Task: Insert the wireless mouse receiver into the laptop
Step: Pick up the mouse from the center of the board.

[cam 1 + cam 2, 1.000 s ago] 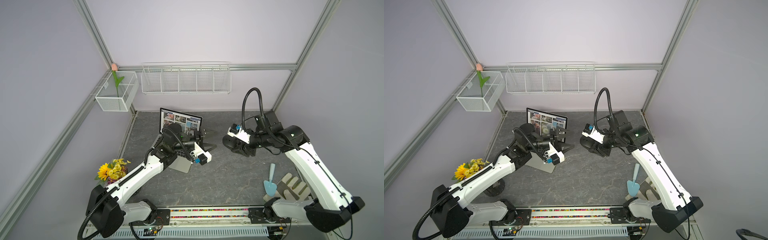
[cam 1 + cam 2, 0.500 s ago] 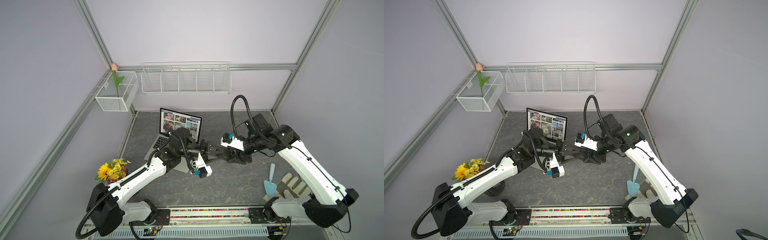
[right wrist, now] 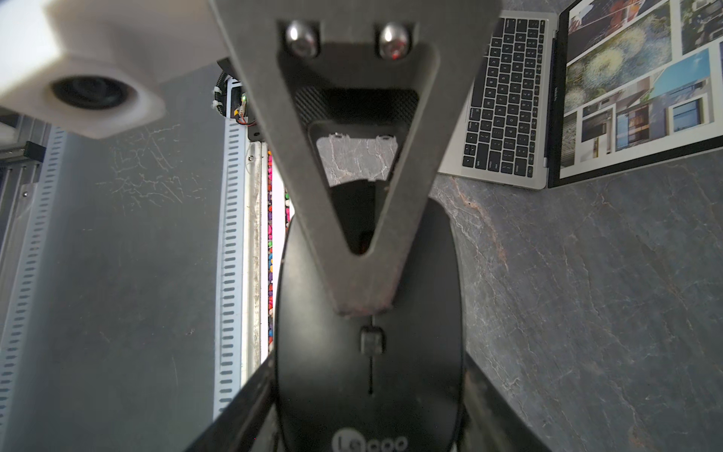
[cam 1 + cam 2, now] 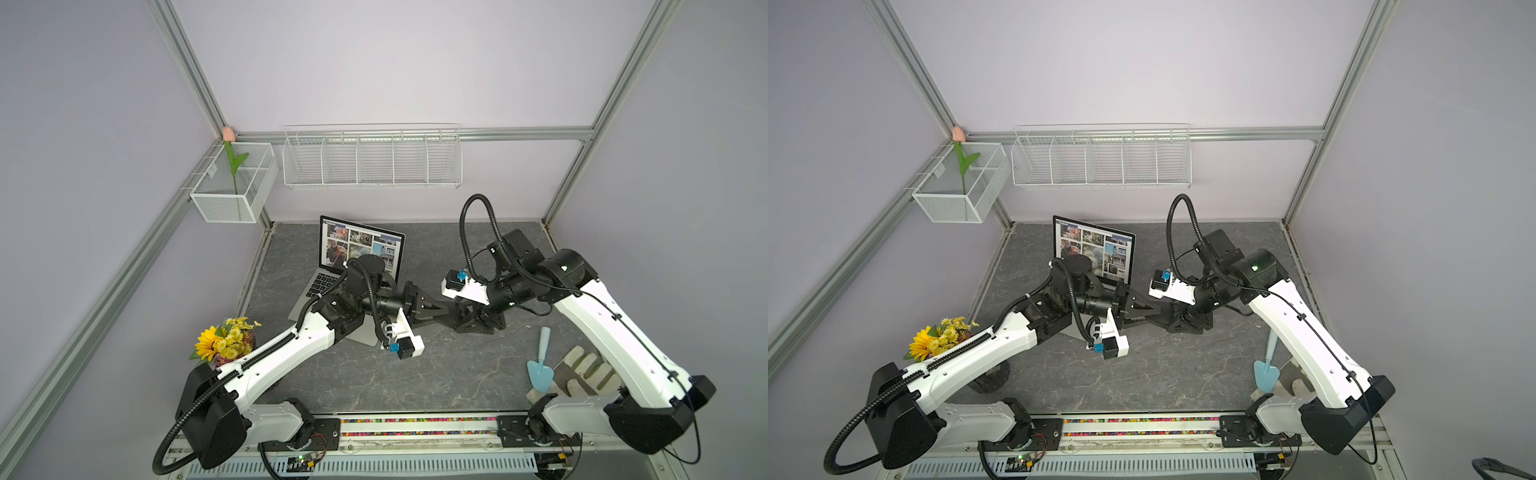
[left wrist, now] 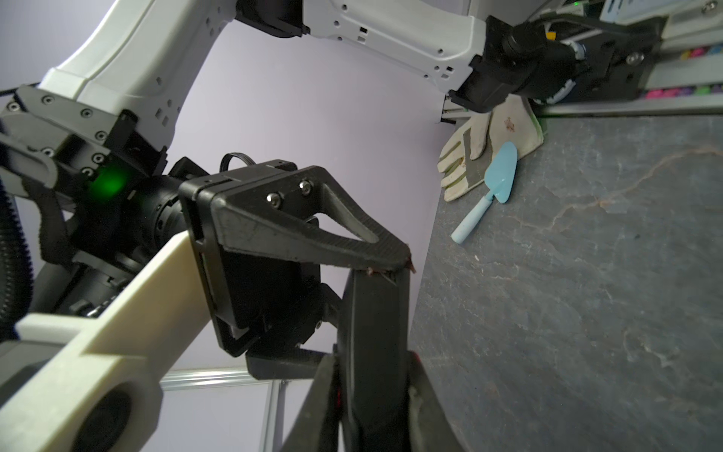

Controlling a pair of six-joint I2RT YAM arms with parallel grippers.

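At the front of the tabletop point(image 4: 436, 374) a blue trowel point(image 4: 540, 376) and a pale glove point(image 4: 586, 370) lie by the right arm's base and have no part in this job. Farther in, mid-tabletop, the two arms meet tip to tip over a flat black mouse point(image 3: 414, 313). The right claw point(image 3: 369, 375) grasps it by its two long sides at the logo end. The left claw point(image 5: 372, 352) is clenched on the opposite end, with one finger point(image 3: 362, 285) lying flat across the top just past the scroll wheel. Whether that pinch takes the whole body or only the top shell cannot be told. The receiver shows in none of the views. It is most likely inside the mouse or hidden between the left tips, so the step in hand looks like getting it out. Next, the left claw should hold firm while the right lets go, and then the stub must be found and pinched squarely. Beyond the claws the laptop point(image 4: 361, 249) stands open with its screen lit, its near side edge turned toward them. No port can be made out there yet.
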